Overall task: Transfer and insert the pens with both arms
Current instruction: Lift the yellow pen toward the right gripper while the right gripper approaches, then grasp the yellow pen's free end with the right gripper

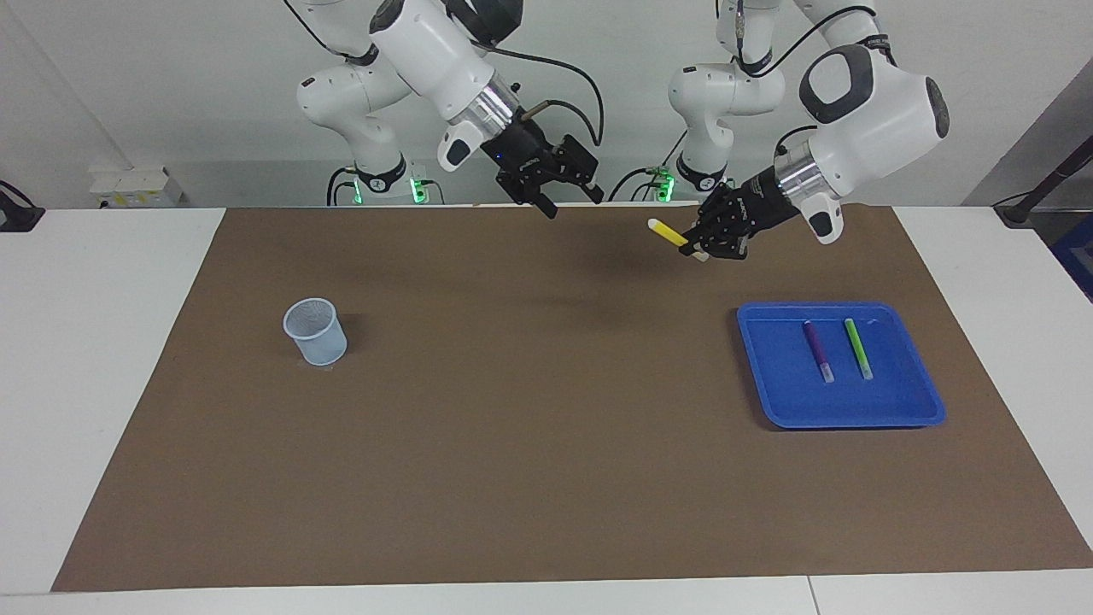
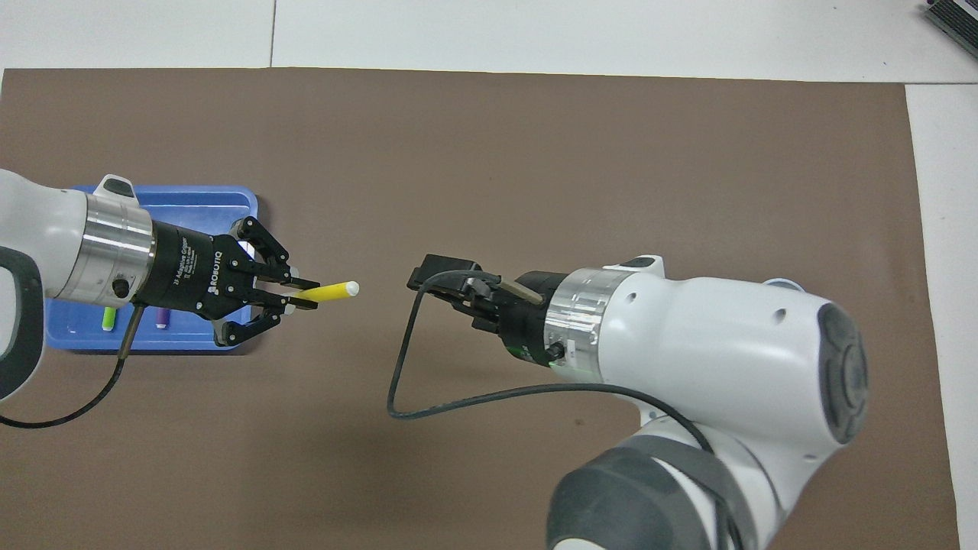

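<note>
My left gripper (image 1: 696,248) (image 2: 302,296) is shut on the yellow pen (image 1: 668,232) (image 2: 332,291), held tilted in the air over the brown mat beside the blue tray (image 1: 854,410) (image 2: 206,200). The pen's pale end points at my right gripper (image 1: 570,202) (image 2: 428,276), which hangs open over the middle of the mat, a short gap from the pen's tip. The purple pen (image 1: 817,350) (image 2: 162,317) and the green pen (image 1: 858,348) (image 2: 108,318) lie side by side in the tray; in the overhead view my left arm covers most of them.
A pale blue mesh cup (image 1: 315,330) stands upright on the mat toward the right arm's end. The brown mat (image 1: 546,478) covers most of the white table. A black cable (image 2: 428,401) loops down from my right wrist.
</note>
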`<state>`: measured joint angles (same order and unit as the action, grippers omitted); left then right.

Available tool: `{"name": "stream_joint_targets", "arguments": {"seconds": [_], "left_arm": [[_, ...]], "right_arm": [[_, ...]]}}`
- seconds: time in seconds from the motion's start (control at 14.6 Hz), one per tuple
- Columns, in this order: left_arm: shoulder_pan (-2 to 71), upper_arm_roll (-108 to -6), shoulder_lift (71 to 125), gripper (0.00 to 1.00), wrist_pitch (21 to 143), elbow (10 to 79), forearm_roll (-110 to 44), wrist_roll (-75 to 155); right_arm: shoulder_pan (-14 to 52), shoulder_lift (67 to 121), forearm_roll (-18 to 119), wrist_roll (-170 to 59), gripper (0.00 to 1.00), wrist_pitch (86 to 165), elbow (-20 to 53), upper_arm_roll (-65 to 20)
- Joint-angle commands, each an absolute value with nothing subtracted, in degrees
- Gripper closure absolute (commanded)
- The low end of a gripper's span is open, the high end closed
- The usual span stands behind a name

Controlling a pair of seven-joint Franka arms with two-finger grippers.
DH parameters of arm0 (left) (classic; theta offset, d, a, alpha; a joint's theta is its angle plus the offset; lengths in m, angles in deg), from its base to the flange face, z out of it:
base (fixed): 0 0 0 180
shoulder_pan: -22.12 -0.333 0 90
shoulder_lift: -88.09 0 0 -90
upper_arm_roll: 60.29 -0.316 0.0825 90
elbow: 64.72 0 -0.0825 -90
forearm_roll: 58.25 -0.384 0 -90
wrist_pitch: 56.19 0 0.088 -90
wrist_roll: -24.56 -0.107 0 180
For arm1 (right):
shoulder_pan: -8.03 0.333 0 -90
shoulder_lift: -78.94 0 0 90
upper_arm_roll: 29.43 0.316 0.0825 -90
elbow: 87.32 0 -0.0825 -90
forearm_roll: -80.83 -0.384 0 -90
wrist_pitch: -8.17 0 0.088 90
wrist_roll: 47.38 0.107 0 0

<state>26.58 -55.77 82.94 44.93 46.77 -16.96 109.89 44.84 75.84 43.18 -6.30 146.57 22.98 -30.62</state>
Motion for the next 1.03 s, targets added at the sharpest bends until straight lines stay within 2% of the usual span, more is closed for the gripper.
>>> {"name": "stream_joint_targets", "arguments": {"seconds": [0.0,0.21,0.41,0.62,0.96], "left_arm": [[27.65,-56.34,78.87,1.00,48.57,51.90,-15.19,114.10],[29.50,-56.34,78.16,1.00,49.28,52.70,-14.92,115.43],[29.77,-56.34,77.81,1.00,49.02,53.05,-14.83,115.61],[29.68,-56.34,77.46,1.00,48.14,53.05,-14.83,115.79],[29.68,-56.34,77.46,1.00,47.43,52.97,-14.83,115.70]], "right_arm": [[48.62,79.19,41.72,-3.36,0.00,151.77,20.97,-30.66],[52.49,81.39,41.81,-2.55,0.00,156.69,19.91,-30.66],[53.55,83.77,42.86,-3.95,0.02,157.05,17.80,-30.66],[52.85,84.65,42.77,-9.57,0.11,157.05,17.62,-30.75],[52.32,85.09,42.77,-11.07,0.39,157.05,17.53,-30.75]]}}
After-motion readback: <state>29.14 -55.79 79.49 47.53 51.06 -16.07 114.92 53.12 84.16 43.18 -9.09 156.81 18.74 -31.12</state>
